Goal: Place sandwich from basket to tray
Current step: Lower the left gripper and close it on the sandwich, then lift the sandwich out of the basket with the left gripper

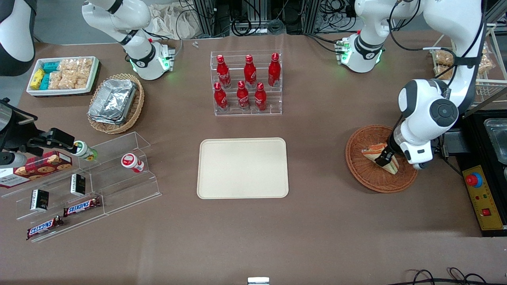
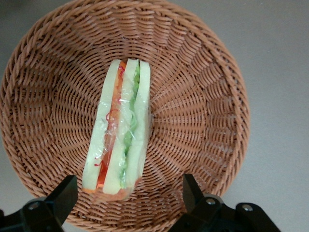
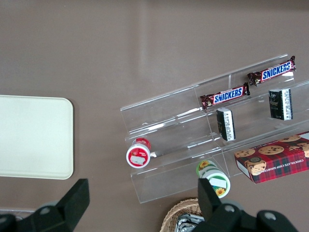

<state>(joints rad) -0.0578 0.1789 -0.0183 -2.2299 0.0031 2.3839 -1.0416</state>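
One sandwich (image 1: pixel 381 156) lies in the round reddish-brown basket (image 1: pixel 366 174), which sits on the brown table (image 1: pixel 317 221) toward the working arm's end. The gripper (image 1: pixel 385 159) hangs over the basket, still well above the sandwich; in the wrist view its two fingers (image 2: pixel 62 195) are spread wide, one on each side of the sandwich's (image 2: pixel 120 133) end, with a clear gap between the pads and the bread, so nothing is pinched. The sandwich rests on its side in the basket (image 2: pixel 203 96), showing three pale bread slices with an orange-red layer and a green layer between them. The cream tray (image 1: pixel 242 168) lies flat in the middle of the table, well apart from the basket, with nothing on it. Farther from the front camera than the tray stands a clear rack (image 1: pixel 246 111) holding six red bottles (image 1: pixel 250 70), three on each of two steps. Toward the parked arm's end sits a lighter basket of foil containers (image 1: pixel 115 101), a white tray of snack packets (image 1: pixel 61 75), and a clear stepped shelf (image 1: pixel 119 186) with two small jars (image 1: pixel 132 162), two chocolate bars (image 1: pixel 81 206), two small dark boxes (image 1: pixel 39 199) and one red cookie box (image 1: pixel 37 166).
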